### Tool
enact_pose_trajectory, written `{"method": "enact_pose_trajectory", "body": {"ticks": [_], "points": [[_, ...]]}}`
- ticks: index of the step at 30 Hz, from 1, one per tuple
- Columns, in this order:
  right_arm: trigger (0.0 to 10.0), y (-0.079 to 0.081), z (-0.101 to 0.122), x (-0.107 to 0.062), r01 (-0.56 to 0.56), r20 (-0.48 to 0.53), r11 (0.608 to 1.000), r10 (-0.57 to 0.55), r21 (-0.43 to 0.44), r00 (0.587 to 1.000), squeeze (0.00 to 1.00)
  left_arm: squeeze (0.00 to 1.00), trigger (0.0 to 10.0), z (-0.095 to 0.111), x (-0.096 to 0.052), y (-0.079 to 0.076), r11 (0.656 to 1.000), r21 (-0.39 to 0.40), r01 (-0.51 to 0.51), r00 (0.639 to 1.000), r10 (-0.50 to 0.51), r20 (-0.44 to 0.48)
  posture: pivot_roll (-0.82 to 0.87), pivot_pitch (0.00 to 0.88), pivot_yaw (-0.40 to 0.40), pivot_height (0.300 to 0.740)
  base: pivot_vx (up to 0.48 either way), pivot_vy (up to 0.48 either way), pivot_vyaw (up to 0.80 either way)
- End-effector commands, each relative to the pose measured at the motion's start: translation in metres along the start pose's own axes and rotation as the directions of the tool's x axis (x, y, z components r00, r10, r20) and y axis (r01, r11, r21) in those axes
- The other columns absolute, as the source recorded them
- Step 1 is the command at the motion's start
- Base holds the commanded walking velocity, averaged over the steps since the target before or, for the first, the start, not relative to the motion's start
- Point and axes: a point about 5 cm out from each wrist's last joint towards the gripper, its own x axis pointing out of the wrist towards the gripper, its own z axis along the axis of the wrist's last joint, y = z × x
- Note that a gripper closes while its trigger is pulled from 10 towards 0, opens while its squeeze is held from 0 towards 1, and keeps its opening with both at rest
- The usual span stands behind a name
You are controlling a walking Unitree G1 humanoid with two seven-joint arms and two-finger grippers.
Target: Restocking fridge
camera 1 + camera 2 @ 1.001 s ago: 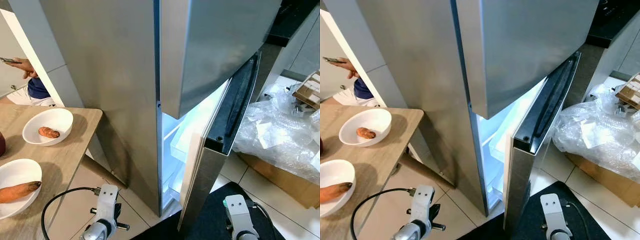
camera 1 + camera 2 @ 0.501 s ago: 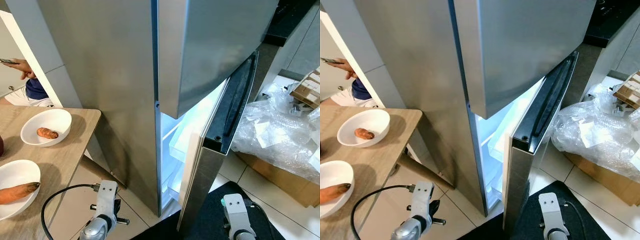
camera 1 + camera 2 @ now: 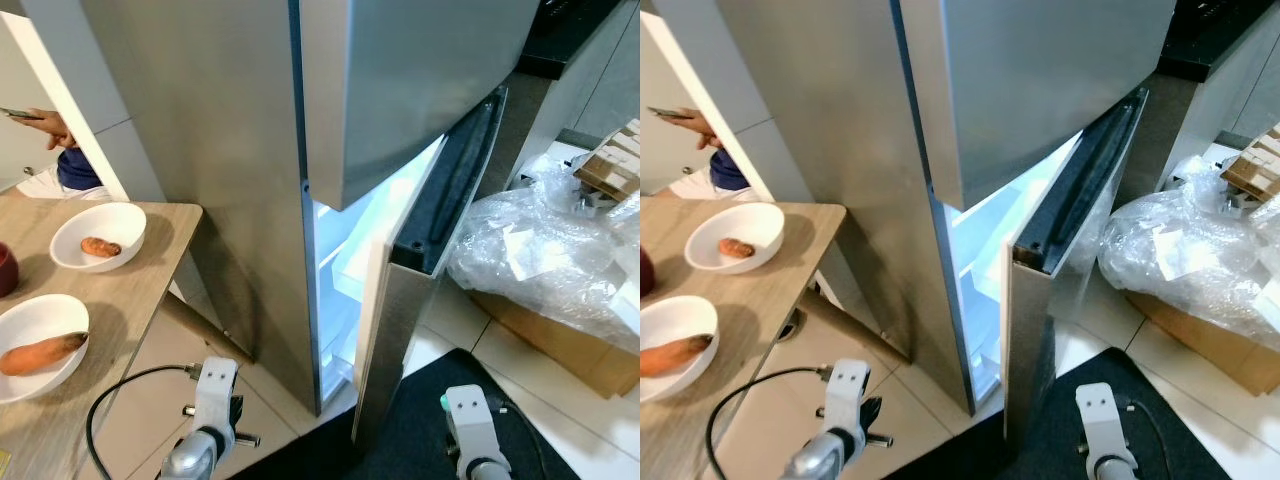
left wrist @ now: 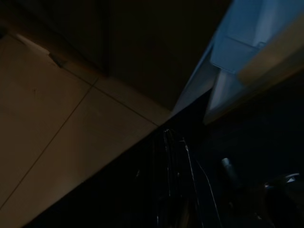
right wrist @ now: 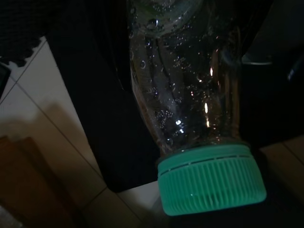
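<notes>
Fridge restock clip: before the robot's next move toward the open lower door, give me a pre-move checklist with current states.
1. Lower fridge door open: ok, it stands ajar with the lit interior showing.
2. Gap wide enough for an arm and bottle: cannot tell; the opening looks narrow from the head views.
3. Item in the right gripper: ok, a clear bottle with a green cap shows close in the right wrist view; the grip itself cannot be seen.
4. Left gripper free: ok, the head views show nothing in it.
5. Shelf space inside: cannot tell.
6. Floor beside the fridge: not ok, a plastic-wrapped pile lies to the robot's right.
</notes>
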Motion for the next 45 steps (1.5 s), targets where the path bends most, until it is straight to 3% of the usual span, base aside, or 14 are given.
{"method": "enact_pose_trajectory", "body": {"ticks": [1,9,27,36,45], "points": [[10.0,0.0,-0.002,0.0,-0.007,-0.016,1.0,0.006,-0.018,1.0,0.0,0.0,10.0,-0.007,-0.002,0.002,1.0,0.0,-0.017,1.0,0.017,-0.022,-0.1,0.1,0.001,0.74,-0.409,0.0,0.0],[10.0,-0.003,0.003,0.002,-0.029,-0.008,0.998,0.028,-0.064,1.0,0.0,0.0,10.0,-0.005,-0.002,0.003,0.999,-0.015,-0.048,0.999,0.048,-0.004,-0.09,0.101,-0.043,0.74,-0.401,0.0,0.0],[10.0,-0.004,0.012,0.005,-0.071,0.005,0.99,0.072,-0.122,0.997,0.0,0.0,10.0,-0.007,0.0,-0.003,0.998,-0.01,-0.069,0.998,0.069,-0.007,-0.09,0.102,-0.094,0.74,0.0,0.0,0.0],[10.0,-0.004,0.014,0.006,-0.066,0.011,0.992,0.068,-0.107,0.998,0.0,0.0,10.0,-0.007,0.0,-0.003,0.998,0.02,-0.056,0.998,0.056,-0.012,-0.08,0.095,-0.062,0.74,0.0,0.0,0.0],[10.0,0.011,0.007,0.003,-0.059,0.003,0.997,0.059,-0.043,0.998,0.0,0.0,10.0,-0.007,-0.002,0.006,0.998,0.044,-0.054,0.998,0.055,-0.03,-0.08,0.07,0.014,0.74,0.0,0.0,0.0]]}}
